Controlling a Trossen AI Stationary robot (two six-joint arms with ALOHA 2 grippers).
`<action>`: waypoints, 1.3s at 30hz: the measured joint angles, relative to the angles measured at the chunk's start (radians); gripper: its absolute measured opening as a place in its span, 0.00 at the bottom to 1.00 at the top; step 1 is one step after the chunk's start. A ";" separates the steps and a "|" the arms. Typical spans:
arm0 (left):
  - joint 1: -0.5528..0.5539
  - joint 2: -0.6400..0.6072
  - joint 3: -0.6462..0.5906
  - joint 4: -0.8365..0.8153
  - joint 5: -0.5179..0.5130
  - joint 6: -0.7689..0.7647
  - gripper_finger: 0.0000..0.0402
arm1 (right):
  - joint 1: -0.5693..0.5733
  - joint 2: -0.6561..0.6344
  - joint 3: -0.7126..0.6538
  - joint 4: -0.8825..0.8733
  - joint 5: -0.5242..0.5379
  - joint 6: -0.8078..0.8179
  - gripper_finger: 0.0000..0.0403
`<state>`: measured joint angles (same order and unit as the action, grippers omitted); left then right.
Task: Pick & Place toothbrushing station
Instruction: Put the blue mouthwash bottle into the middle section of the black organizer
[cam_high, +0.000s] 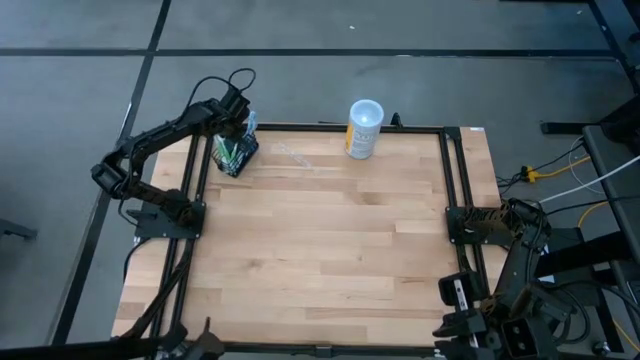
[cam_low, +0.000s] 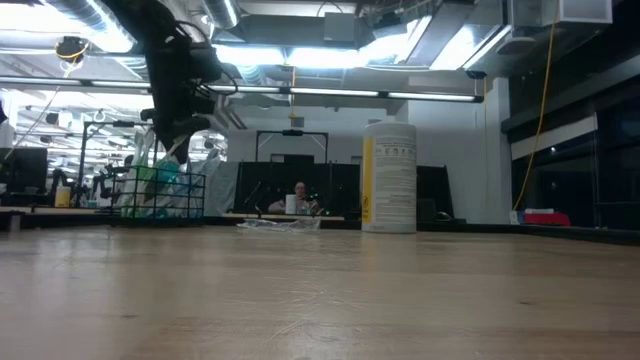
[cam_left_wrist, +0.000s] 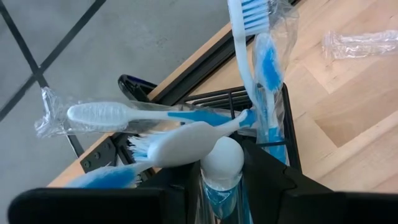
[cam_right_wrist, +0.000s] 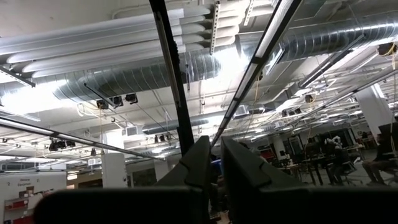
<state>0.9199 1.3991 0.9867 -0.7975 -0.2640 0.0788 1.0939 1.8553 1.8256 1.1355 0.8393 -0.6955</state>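
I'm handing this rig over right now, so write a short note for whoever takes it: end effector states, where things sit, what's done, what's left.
Left end effector: over the toothbrushing station at the table's far left corner, fingers around a white-topped item among the toothbrushes.
Right end effector: parked at the near right, pointing at the ceiling, nearly shut, empty.
Canister stands at the far edge, a clear wrapper between it and the station.
Done: reach.
Left: let go and back away.
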 joint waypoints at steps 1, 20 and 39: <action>0.000 0.000 0.000 0.000 -0.003 0.000 0.22 | 0.000 0.000 0.000 0.003 0.005 0.000 0.10; 0.004 -0.104 -0.008 -0.125 -0.004 -0.145 0.22 | 0.000 0.000 0.000 0.016 0.008 -0.043 0.10; -0.014 -0.158 -0.020 -0.048 0.031 -0.136 0.48 | 0.001 0.000 0.000 0.014 0.010 -0.052 0.10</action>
<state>0.9057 1.2412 0.9663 -0.8456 -0.2333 -0.0570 1.0946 1.8553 1.8256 1.1496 0.8490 -0.7472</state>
